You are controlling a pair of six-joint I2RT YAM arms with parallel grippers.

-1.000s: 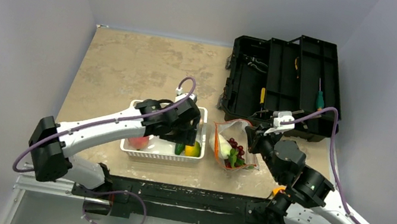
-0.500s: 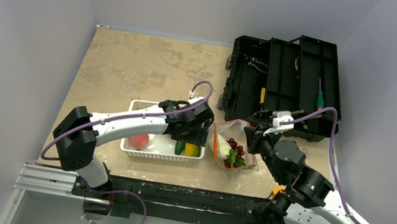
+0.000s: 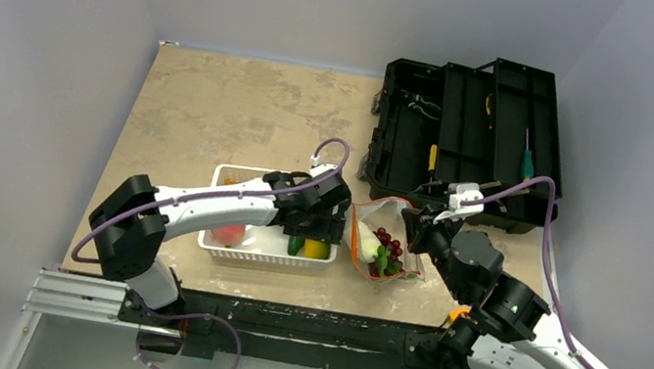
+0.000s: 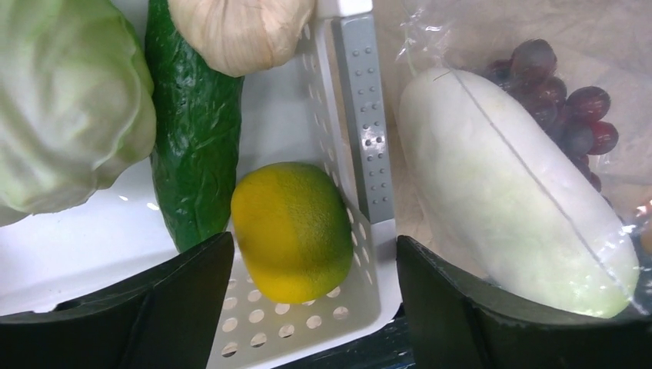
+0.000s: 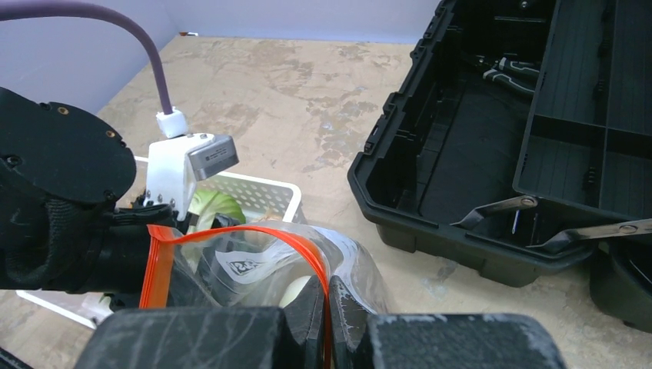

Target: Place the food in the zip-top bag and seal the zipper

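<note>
Left wrist camera has the action. The left pincer [image 4: 315,304] hangs released, jaws spread wide over a corner of the white basket [image 4: 361,115]. The yellow-green mango [image 4: 291,231] lies in that corner, right below the gap, so it looks like the next pick. One finger sits inside the basket, while the other seems to be outside its wall. That could be trouble: closing from here might pinch the wall along with the fruit.

Further into the basket, the green cucumber [image 4: 192,146] lies touching the mango. The cabbage [image 4: 69,108] sits on the cucumber's far side, and a pale garlic bulb [image 4: 238,31] rests at the cucumber's far end. The top view shows a pink peach [image 3: 229,232] at the basket's opposite end.

Just outside the basket's wall, on the desk [image 3: 216,108], lies the zip-top bag [image 3: 383,243]. The white radish [image 4: 507,207] and purple grapes [image 4: 561,100] are already inside it.

The right wrist view explains the setup. The right pincer [image 5: 327,315] is clenched on the bag's mouth edge, with the orange-red zipper [image 5: 158,265] arching up from its jaws. That lifts the mouth into an open loop facing the basket, giving a short, easy drop for each piece. The zipper is unsealed, and rightly so, since there's plenty left to load. The black toolbox [image 5: 477,192] stands open beyond the bag, well apart from the basket.
</note>
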